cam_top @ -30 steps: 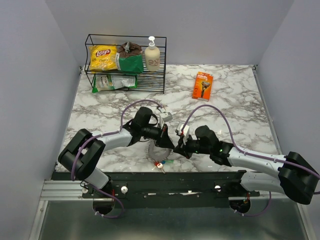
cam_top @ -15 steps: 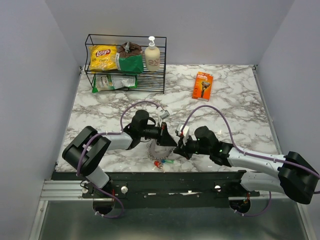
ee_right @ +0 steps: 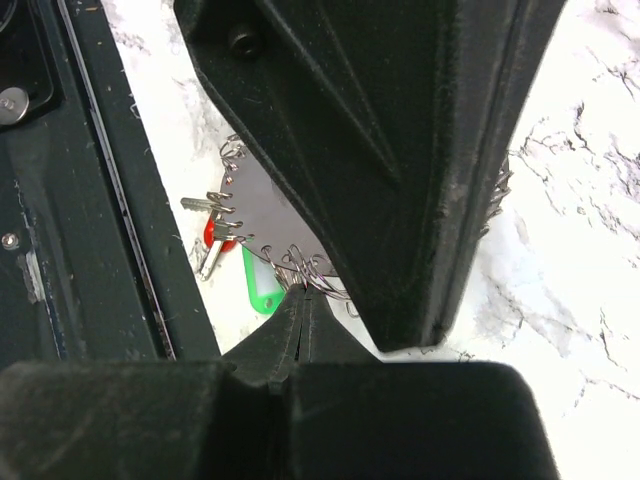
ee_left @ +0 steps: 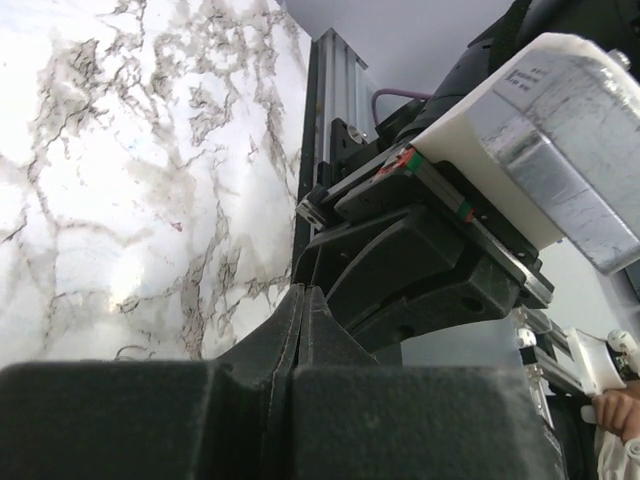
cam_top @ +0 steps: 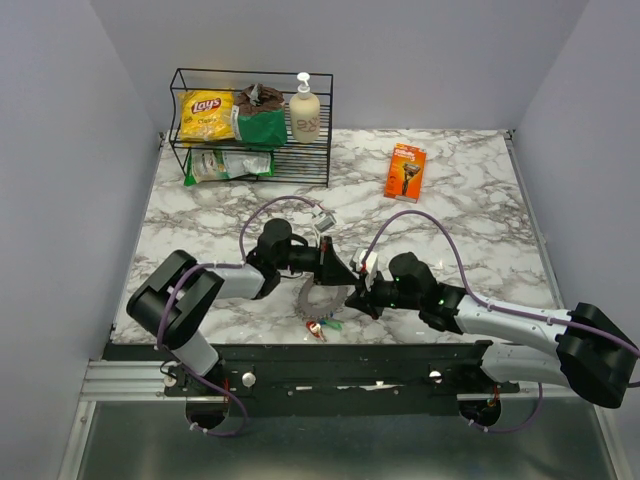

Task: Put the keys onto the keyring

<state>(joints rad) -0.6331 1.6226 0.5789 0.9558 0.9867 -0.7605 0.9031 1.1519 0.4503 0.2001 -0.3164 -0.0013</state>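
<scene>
I'm finding the tightest spot at the near edge, where the left gripper [cam_top: 335,275] and the right gripper [cam_top: 357,297], both pinched closed, are crowding tip to tip beside the keyring [cam_top: 306,300]. From the right wrist, the left gripper's body is covering most of the ring, leaving only looped edges exposed on both sides. The keys [cam_top: 320,327] are lying just beside the black rail [cam_top: 250,352], which is blocking any low approach from the near side. I'm seeing open table [cam_top: 470,230] to the right and behind, while the wire rack [cam_top: 250,125] and the orange box [cam_top: 405,171] are standing well back.
</scene>
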